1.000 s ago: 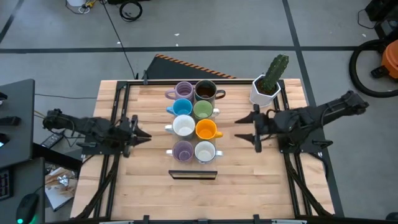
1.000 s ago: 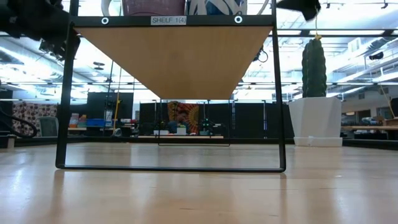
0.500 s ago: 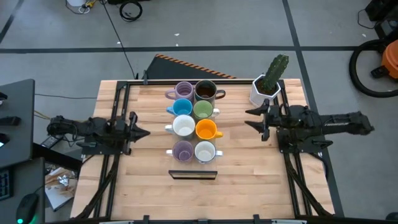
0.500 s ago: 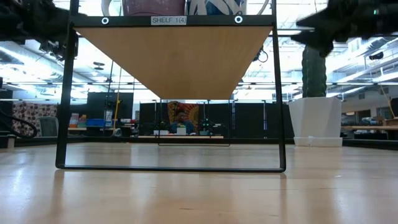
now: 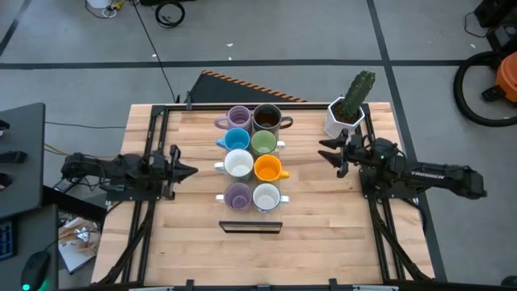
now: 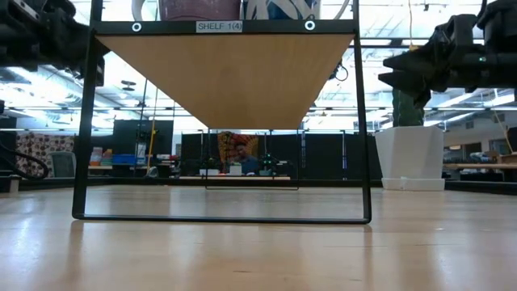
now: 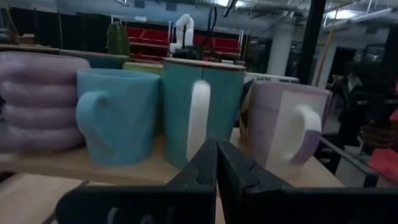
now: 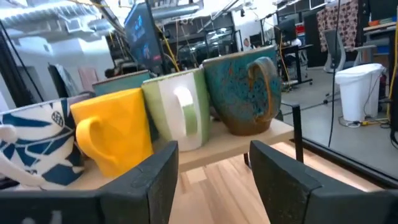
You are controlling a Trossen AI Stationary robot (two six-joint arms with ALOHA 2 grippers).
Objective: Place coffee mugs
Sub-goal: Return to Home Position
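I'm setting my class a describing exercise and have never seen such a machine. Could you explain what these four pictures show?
This is a robot with two dark arms at a wooden table. One picture looks straight down from above, one looks level across the tabletop, and two come from cameras on the wrists. On the table stands a raised black-framed shelf carrying eight coffee mugs, side by side in two lines of four. A white pot with a cactus sits beside the right arm. The left arm waits left of the shelf with the left fingers shut. The right fingers are open. Nothing is held.
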